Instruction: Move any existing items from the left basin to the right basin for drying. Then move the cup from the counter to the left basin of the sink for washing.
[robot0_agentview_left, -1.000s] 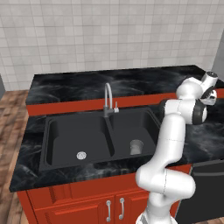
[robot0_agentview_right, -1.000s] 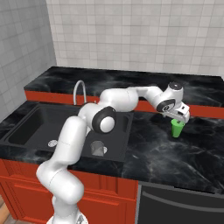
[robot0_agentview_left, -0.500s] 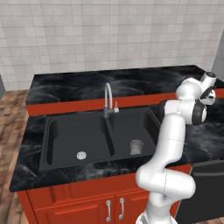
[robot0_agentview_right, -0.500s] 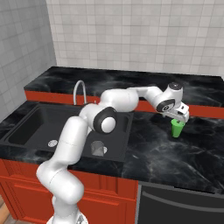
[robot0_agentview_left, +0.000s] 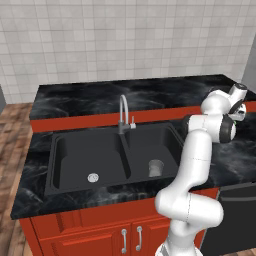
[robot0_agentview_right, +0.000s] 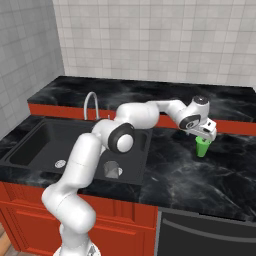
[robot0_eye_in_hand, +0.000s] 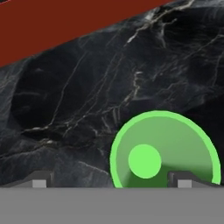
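**Open fingers hang over the green cup**

On the left is the black sink (robot0_agentview_left: 115, 160). Its left basin (robot0_agentview_left: 87, 157) has just a silver drain in it. The grey tumbler (robot0_agentview_left: 155, 168) stands in the right basin (robot0_agentview_left: 155, 150), near the front wall. Further right, the green cup (robot0_agentview_right: 202, 147) stands upright on the black tabletop (robot0_agentview_right: 200, 175). The gripper (robot0_agentview_right: 205, 136) is right above the cup. Its fingers (robot0_eye_in_hand: 40, 179) are spread wide apart and hold nothing.

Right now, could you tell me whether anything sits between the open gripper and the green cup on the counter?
Nothing visible does. The gripper hangs just above the green cup, jaws open, and the hand view looks straight down into the cup with only bare counter around it.
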